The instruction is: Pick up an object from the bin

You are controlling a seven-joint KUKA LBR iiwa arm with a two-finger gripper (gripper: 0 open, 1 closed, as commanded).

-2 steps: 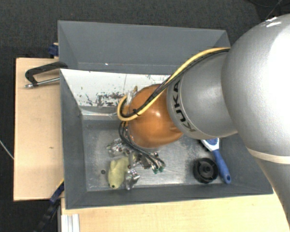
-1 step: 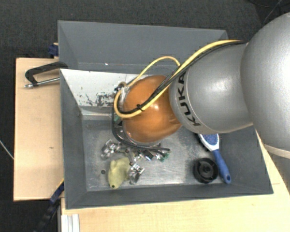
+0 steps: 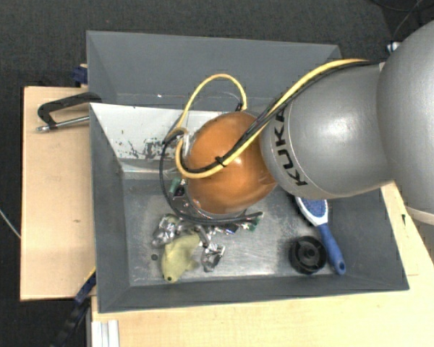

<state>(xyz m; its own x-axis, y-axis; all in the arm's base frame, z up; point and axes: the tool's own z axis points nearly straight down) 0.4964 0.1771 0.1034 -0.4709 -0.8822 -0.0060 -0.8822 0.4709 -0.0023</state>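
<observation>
Grey metal bin [image 3: 260, 260] floor holds a soft pale yellow lump [image 3: 176, 259] near its front left, and the shiny metal gripper [image 3: 202, 243] hangs low just beside it, likely to grab it, though nobody can tell if it is apart or together.

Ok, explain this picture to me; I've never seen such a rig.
One camera looks down into a grey metal bin from above, slightly sideways. The big silver shape is a robot arm reaching in from the right; the orange dome and the cables are part of it. Below the dome its end effector, the grasping part, sits low by a pale yellowish lump on the bin floor. Further right lie a blue-and-white brush and a black round part. Whether anything is held cannot be seen.
</observation>
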